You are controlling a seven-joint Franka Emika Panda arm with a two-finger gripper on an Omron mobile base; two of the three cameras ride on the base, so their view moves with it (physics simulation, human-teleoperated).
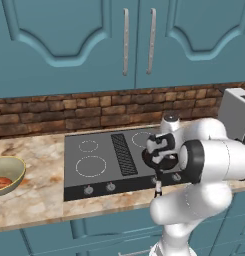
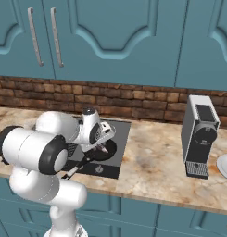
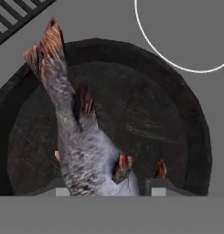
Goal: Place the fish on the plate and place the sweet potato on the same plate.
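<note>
Pincer [image 3: 106,187] tips flank fish [image 3: 77,141] in pan [image 3: 177,137].

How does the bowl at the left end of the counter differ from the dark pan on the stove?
The bowl is yellowish-green and deep; the frying pan is black and shallow. The bowl sits on the marble counter, left of the stove; the frying pan sits on the cooktop under the gripper. The bowl holds the orange-red sweet potato; the frying pan holds the fish. Both are round.
</note>
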